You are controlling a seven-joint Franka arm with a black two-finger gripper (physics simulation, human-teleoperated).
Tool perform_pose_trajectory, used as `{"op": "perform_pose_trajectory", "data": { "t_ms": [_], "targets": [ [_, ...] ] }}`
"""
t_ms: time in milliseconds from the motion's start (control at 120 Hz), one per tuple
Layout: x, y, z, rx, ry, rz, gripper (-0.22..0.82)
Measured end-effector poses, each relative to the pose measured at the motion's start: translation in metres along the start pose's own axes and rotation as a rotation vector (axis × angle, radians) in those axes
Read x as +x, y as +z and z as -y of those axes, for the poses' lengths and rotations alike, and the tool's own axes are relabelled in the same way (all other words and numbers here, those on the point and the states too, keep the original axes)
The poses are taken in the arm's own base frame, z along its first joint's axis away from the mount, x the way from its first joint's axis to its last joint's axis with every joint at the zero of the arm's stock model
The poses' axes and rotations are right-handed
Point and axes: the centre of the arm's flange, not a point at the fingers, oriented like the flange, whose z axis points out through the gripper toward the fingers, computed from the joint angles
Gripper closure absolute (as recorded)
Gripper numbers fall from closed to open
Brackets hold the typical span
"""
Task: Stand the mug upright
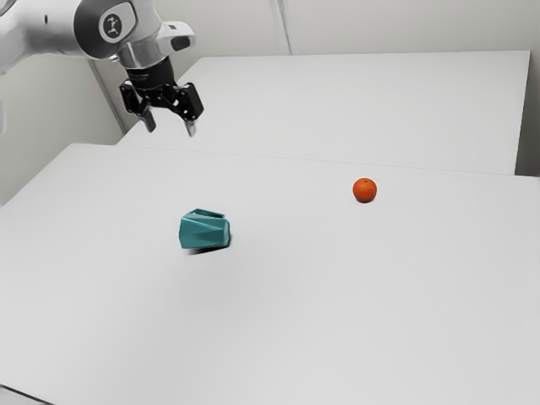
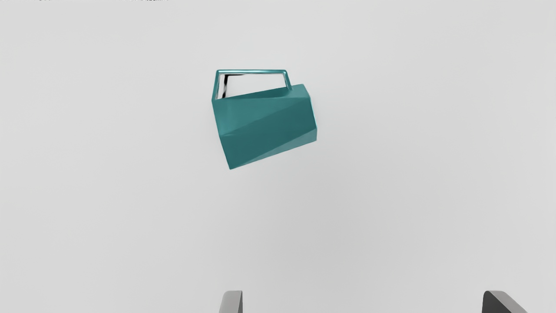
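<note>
High over the table, toward the exterior view's upper left, my gripper (image 1: 170, 129) hangs open with nothing between its fingers. A faceted teal mug (image 1: 204, 232) lies on its side on the table, below my hand and apart from it. In the wrist view the mug (image 2: 267, 121) shows its side wall and its angular handle, with the inside of the cup hidden. The open gripper (image 2: 362, 300) has its two tips wide apart there, and the mug is out ahead of them, touching neither.
An orange fruit (image 1: 364, 190) rests on the white table (image 1: 295, 321), well off from the mug toward the exterior view's right. Behind the table stands another white surface (image 1: 337, 110), with pale walls at its back and side.
</note>
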Motion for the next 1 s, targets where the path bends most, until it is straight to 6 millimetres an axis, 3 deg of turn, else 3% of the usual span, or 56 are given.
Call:
{"op": "perform_pose_trajectory", "data": {
  "t_ms": [267,383,483,600,742,1000],
  "targets": [
    [-0.004,-0.002,-0.014,-0.006,0.017,0.006,0.00],
    [-0.005,0.011,-0.011,-0.067,-0.001,0.040,0.00],
    [-0.006,0.031,0.003,-0.148,-0.049,0.091,0.00],
    [-0.011,0.060,0.034,-0.260,-0.111,0.168,0.00],
    [-0.021,0.096,0.089,-0.386,-0.121,0.191,0.00],
    [-0.047,0.163,0.193,-0.593,-0.078,0.056,0.00]
  ]
}}
